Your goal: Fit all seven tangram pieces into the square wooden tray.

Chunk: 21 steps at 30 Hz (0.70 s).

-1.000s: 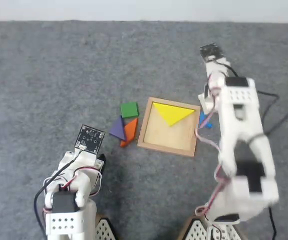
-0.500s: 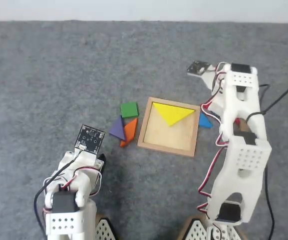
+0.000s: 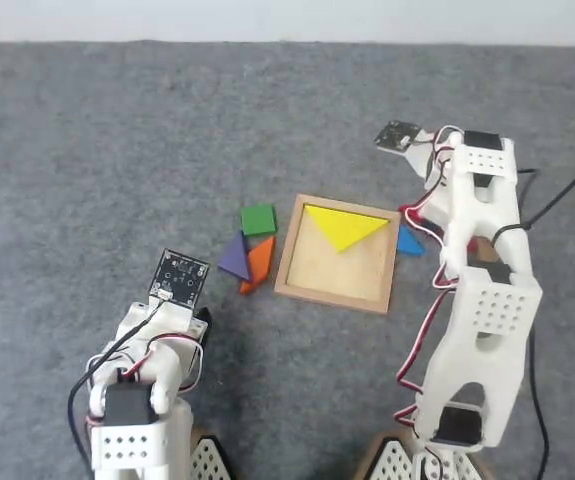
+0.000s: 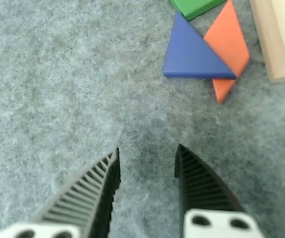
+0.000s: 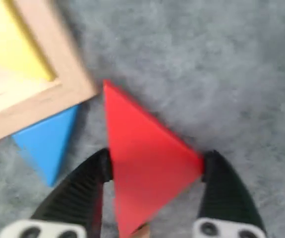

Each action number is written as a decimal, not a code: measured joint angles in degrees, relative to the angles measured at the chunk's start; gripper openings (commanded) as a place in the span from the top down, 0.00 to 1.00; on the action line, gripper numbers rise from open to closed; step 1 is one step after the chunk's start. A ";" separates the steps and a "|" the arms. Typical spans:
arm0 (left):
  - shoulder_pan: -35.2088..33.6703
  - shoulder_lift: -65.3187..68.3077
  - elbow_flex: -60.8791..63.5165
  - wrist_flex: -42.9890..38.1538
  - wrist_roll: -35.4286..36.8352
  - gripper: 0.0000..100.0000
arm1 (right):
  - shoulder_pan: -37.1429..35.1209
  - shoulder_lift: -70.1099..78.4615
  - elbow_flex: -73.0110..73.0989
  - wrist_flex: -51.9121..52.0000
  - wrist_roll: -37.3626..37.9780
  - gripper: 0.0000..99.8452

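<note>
Over the last second the right arm (image 3: 482, 300) has come down at the tray's 3 o'clock side. In the last half second it has barely shifted. The left arm (image 3: 137, 400) and the loose pieces have not moved.

From above, the right arm hides its own claw and much of what lies beside the 3 o'clock rim of the tray (image 3: 332, 298). The blue triangle (image 3: 410, 242) shows there, just beside the rim and clear of the arm. In its wrist view we see the right claw (image 5: 155, 157) closing on the red triangle (image 5: 144, 148), one finger against each side, with the triangle's sharp tip near the tray's outer corner. We cannot tell whether the piece rests on the worktop (image 3: 117, 150) or is lifted off it. The left claw (image 4: 147, 151) stands open over grey worktop, at about 7 o'clock of the tray and well apart from it.

The tray holds one piece, the yellow triangle (image 3: 345, 226), with its long edge along the 12 o'clock rim and its point toward 6 o'clock. At the tray's 9 o'clock lies the green square (image 3: 258, 219). Just at the square's 6 o'clock the purple triangle (image 3: 234, 257) overlaps the orange piece (image 3: 260, 260), whose full shape we cannot make out.
</note>
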 measured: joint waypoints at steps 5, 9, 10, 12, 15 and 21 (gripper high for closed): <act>0.00 0.00 0.00 0.00 0.00 0.83 | 1.41 0.44 -1.05 0.26 -2.37 0.96; 0.00 0.00 0.00 0.00 0.00 0.83 | 2.20 -0.53 -3.34 5.01 -5.45 0.96; 0.00 0.00 0.00 0.00 0.00 0.83 | 2.29 -1.14 -4.04 6.86 -6.59 0.96; 0.00 0.00 0.00 0.00 0.00 0.83 | 2.55 -2.90 -5.10 9.58 -9.05 0.96; 0.00 0.00 0.00 0.00 0.00 0.83 | 2.55 -6.07 -5.71 13.19 -12.66 0.96; 0.00 0.00 0.00 0.00 0.00 0.83 | 0.62 -12.22 -5.71 18.81 -18.64 0.96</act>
